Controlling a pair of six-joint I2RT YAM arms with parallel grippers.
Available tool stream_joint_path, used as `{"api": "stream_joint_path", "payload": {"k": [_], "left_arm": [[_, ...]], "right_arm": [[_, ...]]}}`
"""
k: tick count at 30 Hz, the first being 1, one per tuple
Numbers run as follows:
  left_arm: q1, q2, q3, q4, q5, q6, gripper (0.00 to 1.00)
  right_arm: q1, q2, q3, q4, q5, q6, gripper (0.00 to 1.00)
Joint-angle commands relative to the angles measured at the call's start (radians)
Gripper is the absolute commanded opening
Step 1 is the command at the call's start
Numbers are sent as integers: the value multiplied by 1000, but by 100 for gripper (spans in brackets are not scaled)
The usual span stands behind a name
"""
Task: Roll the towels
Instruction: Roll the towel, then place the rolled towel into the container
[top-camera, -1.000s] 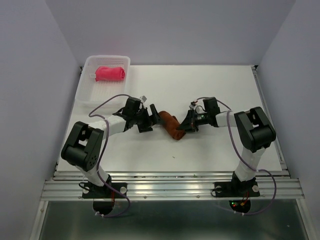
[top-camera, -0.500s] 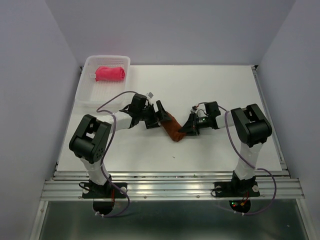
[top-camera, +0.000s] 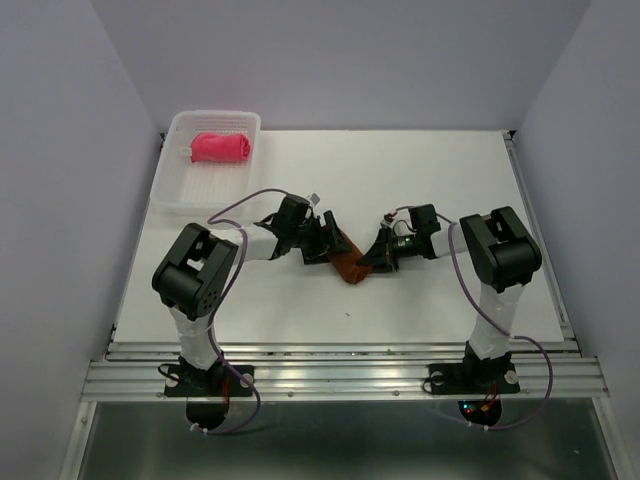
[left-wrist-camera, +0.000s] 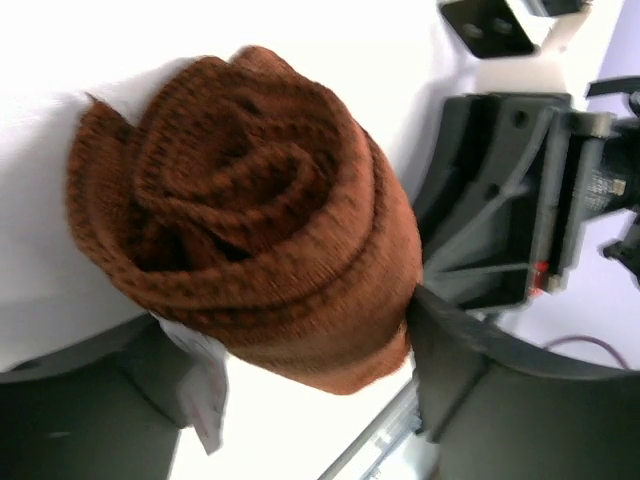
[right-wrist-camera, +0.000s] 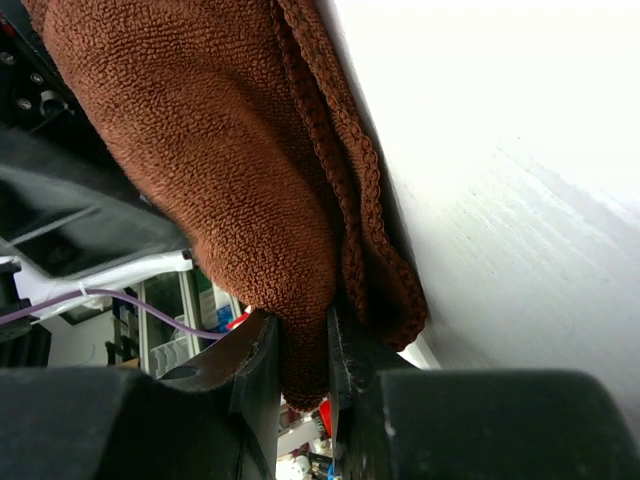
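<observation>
The rust brown towel (top-camera: 349, 266) lies rolled on the white table (top-camera: 420, 180) between my two grippers. In the left wrist view its spiral end (left-wrist-camera: 250, 210) faces the camera. My left gripper (top-camera: 325, 242) has its jaws wide around the roll, and both fingers touch its sides (left-wrist-camera: 290, 318). My right gripper (top-camera: 372, 258) is shut on a fold at the towel's other end (right-wrist-camera: 300, 330), where the cloth (right-wrist-camera: 220, 150) hangs between the two pads. The pink-red towel (top-camera: 220, 147) lies rolled in the basket (top-camera: 172, 192).
The translucent white plastic basket stands at the table's far left corner, against the left wall. Both arms reach inward and meet at the middle of the table. A metal rail (top-camera: 340, 375) runs along the near edge.
My left gripper has moved right, from beside the towel's end to around the roll. The towel is still rolled, and the gripper now covers more of it. My right gripper has come down a little.
</observation>
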Motion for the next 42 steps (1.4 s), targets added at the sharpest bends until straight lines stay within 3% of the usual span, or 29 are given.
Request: {"api": "stream_joint_path", "payload": {"k": [1,2,7,8,9,10,13,14,15,21,24,28,37,42], "left_arm": [[-11,45,24,1,-51,0,77],[-12,58,26,1,-62,-3,66],[-11,95,56,-19,-119,-14,34],[-11,101,71,-37,-128,-16,24],[-11,104,81,-45,-133,-6,5],[-12,103,88,-61,-163,-11,0],[-11,62,104,-89,-198,-2,0],[-11,28,110,-91,-217,0,0],[-6,11,113,-94,-226,3,0],[41,-111,162,-95,-229,37,0],[93,-184,174,-85,-217,50,0],[172,-280,203,-74,-222,84,0],[412,-337,378,-92,-191,173,0],[518,-253,504,-109,-211,178,0]], "right_arm": [[-1,23,-13,-13,76,-12,5],[-1,19,-9,-13,77,-13,5],[-1,2,-12,-11,67,-1,5],[-1,-7,-9,-13,62,-6,10],[-1,-42,-7,-14,57,-22,16],[-1,-68,-6,-14,50,-33,26],[-1,-200,23,-86,68,-107,42],[-1,-237,34,-115,80,-131,63],[-1,-274,48,-176,96,-182,99],[-1,-547,119,-339,270,-285,100],[-1,-676,125,-402,507,-299,100],[-1,-785,103,-410,658,-300,100],[-1,-751,118,-410,674,-296,100],[-1,-667,155,-407,666,-286,100]]}}
